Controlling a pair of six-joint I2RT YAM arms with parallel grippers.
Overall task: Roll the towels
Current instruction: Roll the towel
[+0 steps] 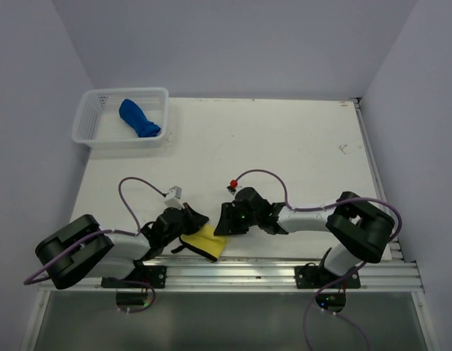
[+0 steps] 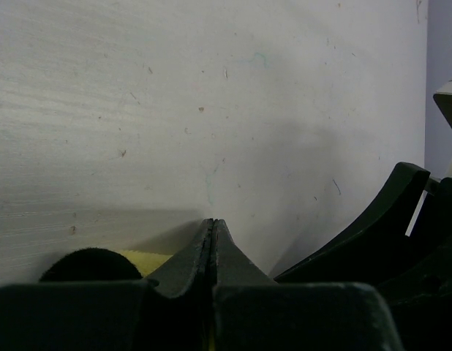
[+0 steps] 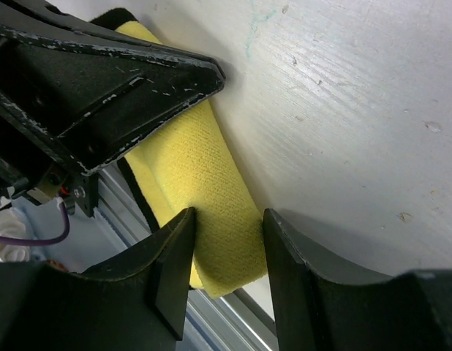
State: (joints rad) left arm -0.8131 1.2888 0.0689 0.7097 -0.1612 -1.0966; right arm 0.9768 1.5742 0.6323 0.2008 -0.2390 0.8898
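While the arms meet at the near edge: one towel looks finished, the other is mid-job.
Blue towel (image 1: 140,118): lies as a tight bundle inside the white mesh basket (image 1: 123,144) at the far left corner of the table (image 1: 299,139), well apart from both arms. It is rolled and put away, by the look of it.
Yellow towel (image 3: 204,183): sits at the table's near edge, between the two grippers, with black edging showing along one side. It is folded over or partly rolled into a thick band, not yet a tight roll as far as I can judge.
Left gripper (image 2: 213,223): fingers are pressed flat together, low over one end of the yellow towel. A sliver of yellow shows beneath, but whether any cloth is pinched cannot be told.
Right gripper (image 3: 227,219): jaws stand about half apart and straddle the other end of the yellow towel. The cloth fills the gap, but it is not yet gripped.
Done: roughly half, judging by the blue towel.
Left: finishing the roll of the yellow towel, and probably carrying it to the basket, though the task names only the rolling.
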